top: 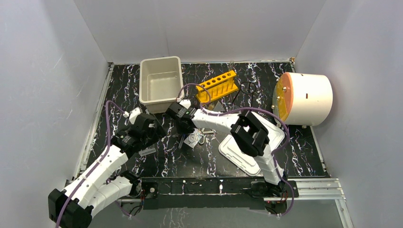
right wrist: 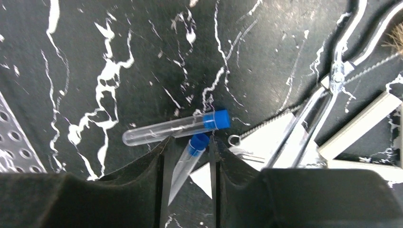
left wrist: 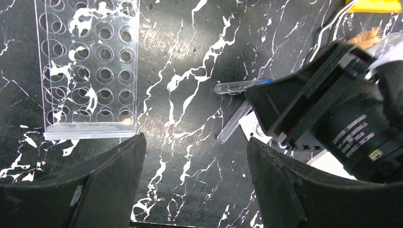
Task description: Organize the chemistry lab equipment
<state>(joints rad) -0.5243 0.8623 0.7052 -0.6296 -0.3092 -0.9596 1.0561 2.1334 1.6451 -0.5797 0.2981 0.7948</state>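
While both arms lean over the black marbled tabletop (top: 304, 152), the top view shows a white bin (top: 160, 78) at the back. A yellow rack (top: 217, 86) stands beside the bin, with a black wire ring stand (top: 249, 88) just right of it. Metal tongs (top: 198, 137) lie near the middle, beside a white lid (top: 240, 154).

From the right wrist, the right tool (right wrist: 189, 147) is partly open around a blue-capped vial (right wrist: 187, 164), which sits tilted between its fingers. A second vial (right wrist: 176, 129) lies flat on the tabletop just beyond. The tongs and a white triangle (right wrist: 361, 126) lie to the right.

From the left wrist, the left tool (left wrist: 196, 142) hangs released, with its fingers wide apart over bare tabletop. A clear holed plate (left wrist: 88, 71) lies ahead on the left, and both vials are on the right.
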